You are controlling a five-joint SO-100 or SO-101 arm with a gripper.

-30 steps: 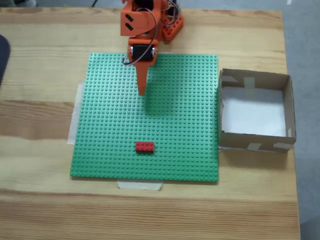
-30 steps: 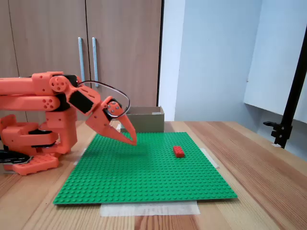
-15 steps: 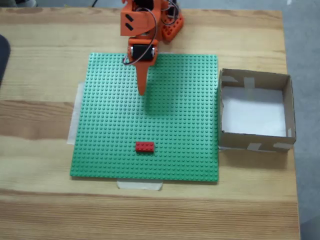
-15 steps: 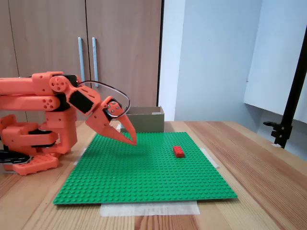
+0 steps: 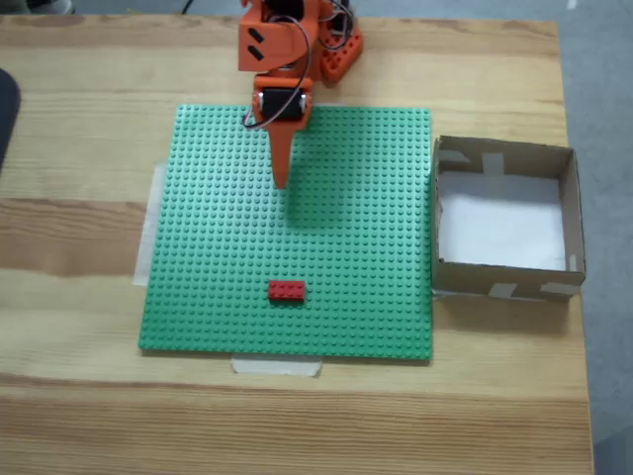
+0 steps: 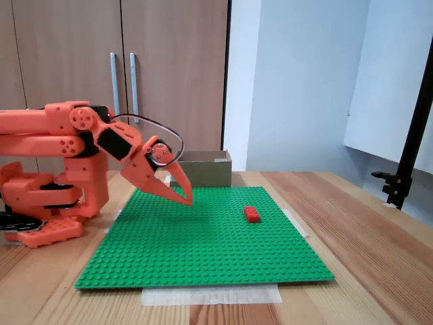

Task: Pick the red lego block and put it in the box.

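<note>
Tool (image 6: 187,198) tips seemingly together, gap indistinct

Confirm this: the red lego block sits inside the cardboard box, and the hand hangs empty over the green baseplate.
Not inside. The red lego block lies on the green baseplate, apart from the box, as a fixed view from above shows. The hand does hang empty over the baseplate.

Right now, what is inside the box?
In the fixed view from above, the box holds nothing but its bare white floor. The red lego block lies outside it on the green baseplate. From the side, its wall hides the inside.
</note>
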